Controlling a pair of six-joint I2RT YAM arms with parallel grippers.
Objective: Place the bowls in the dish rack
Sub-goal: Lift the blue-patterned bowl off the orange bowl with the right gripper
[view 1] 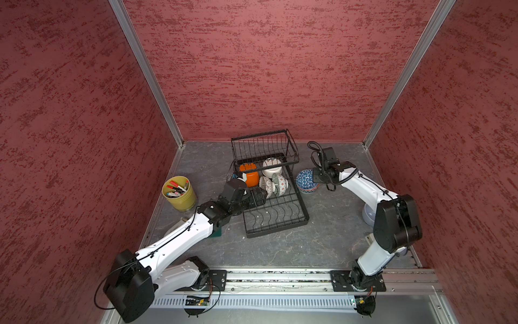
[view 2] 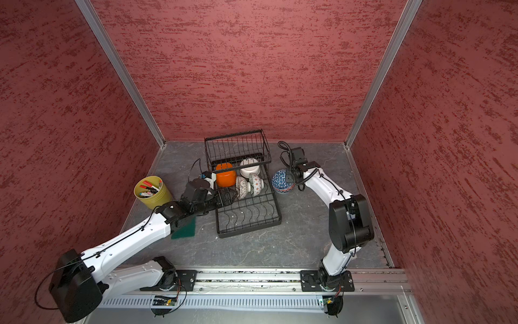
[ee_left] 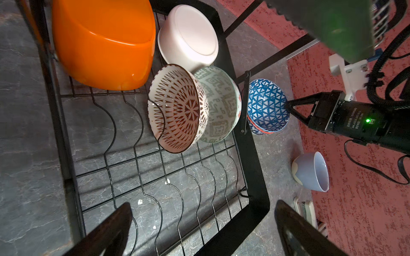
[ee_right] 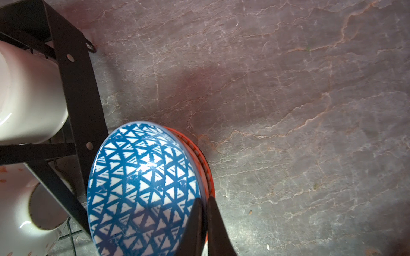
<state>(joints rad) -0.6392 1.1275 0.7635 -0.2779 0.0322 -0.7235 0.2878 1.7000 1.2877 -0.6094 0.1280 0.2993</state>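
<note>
Right wrist view: my right pincer (ee_right: 206, 223) is clamped on the rim of the blue bowl (ee_right: 142, 188), one finger inside, one outside. Bowl's just beside the dish rack (ee_left: 256, 168), outside it, low at the table (ee_right: 288, 88); can't tell if its foot touches. Step in hand: the pick-up, w/ four bowls visible in the rack. Bowl's roughly upright, mouth facing up. It's round, so no long axis, only the mouth-to-foot line, roughly vertical. Next, I reckon: lift over the side frame, tip it on edge, set it in the free slot by the grey-green bowl (ee_left: 221, 104). My left pincer (ee_left: 203, 206) hangs wide open over the bare slots, holding nothing; prob. should clear out.
</note>
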